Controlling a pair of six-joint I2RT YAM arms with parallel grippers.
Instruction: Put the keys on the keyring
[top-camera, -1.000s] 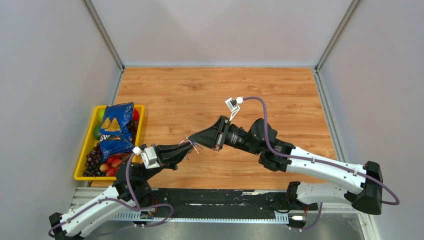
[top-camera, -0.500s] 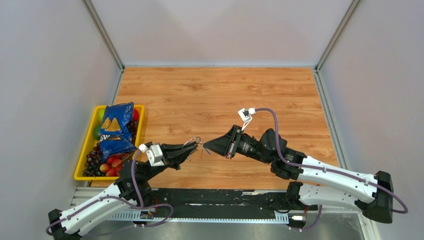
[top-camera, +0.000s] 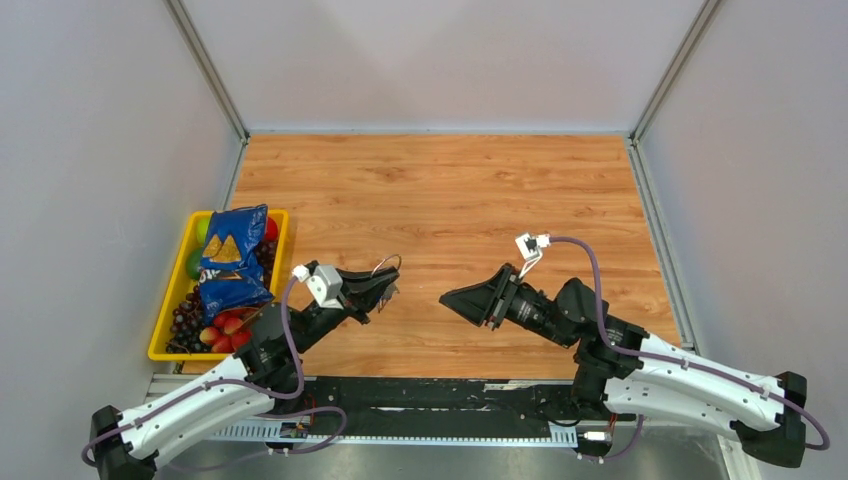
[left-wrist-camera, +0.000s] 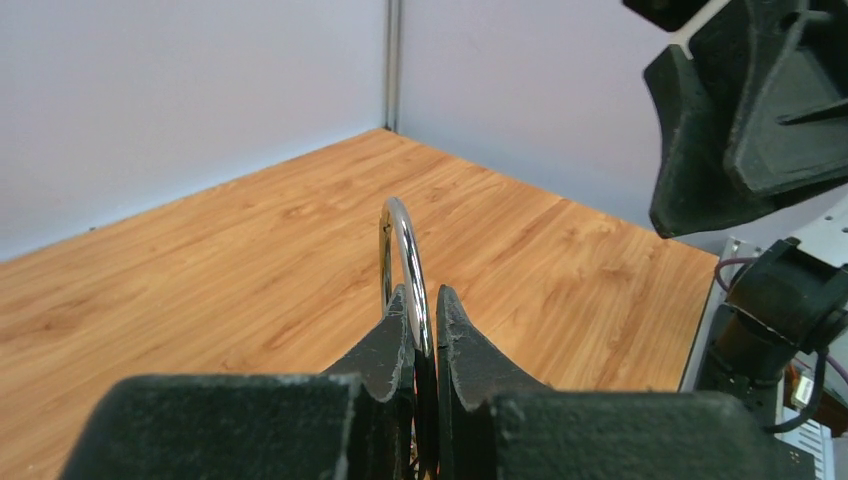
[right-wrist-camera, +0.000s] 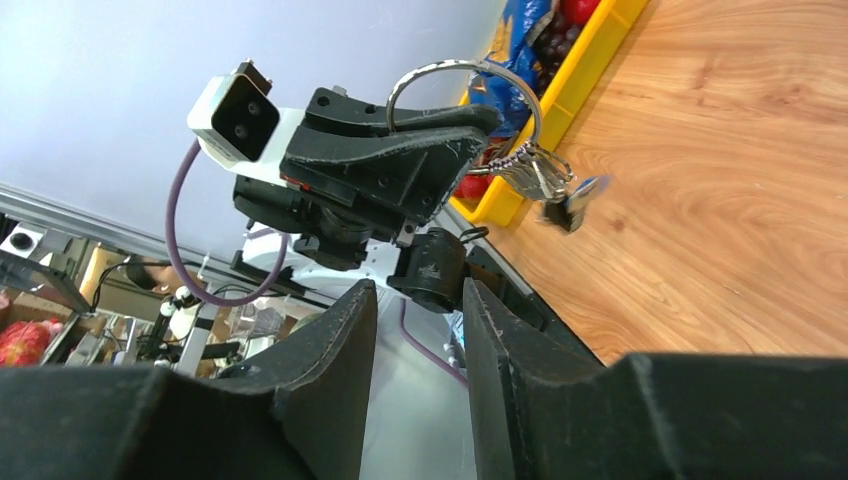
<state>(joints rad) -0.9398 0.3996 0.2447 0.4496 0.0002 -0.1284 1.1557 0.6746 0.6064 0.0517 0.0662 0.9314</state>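
Observation:
My left gripper (top-camera: 383, 279) is shut on the keyring (top-camera: 388, 263), a thin silver ring standing edge-on between its fingers (left-wrist-camera: 405, 260). In the right wrist view, a small bunch of keys (right-wrist-camera: 545, 180) dangles from the ring (right-wrist-camera: 460, 70) under the left gripper (right-wrist-camera: 400, 160); one key looks bluish. The same keys (top-camera: 386, 293) hang well above the wooden table. My right gripper (top-camera: 447, 297) is a short way to the right of the ring, pointing at it. Its fingers (right-wrist-camera: 340, 340) stand apart with nothing between them. The left wrist view has the right gripper (left-wrist-camera: 750, 110) at upper right.
A yellow tray (top-camera: 168, 300) at the table's left edge holds a blue chip bag (top-camera: 232, 258) and fruit (top-camera: 205, 328). The wooden table top (top-camera: 450, 190) stretches back to grey walls. A black rail (top-camera: 450, 395) runs along the near edge between the arm bases.
My right gripper has drawn back to the right, away from the left gripper, and has opened. My left gripper has kept its hold on the keyring and tilted slightly upward.

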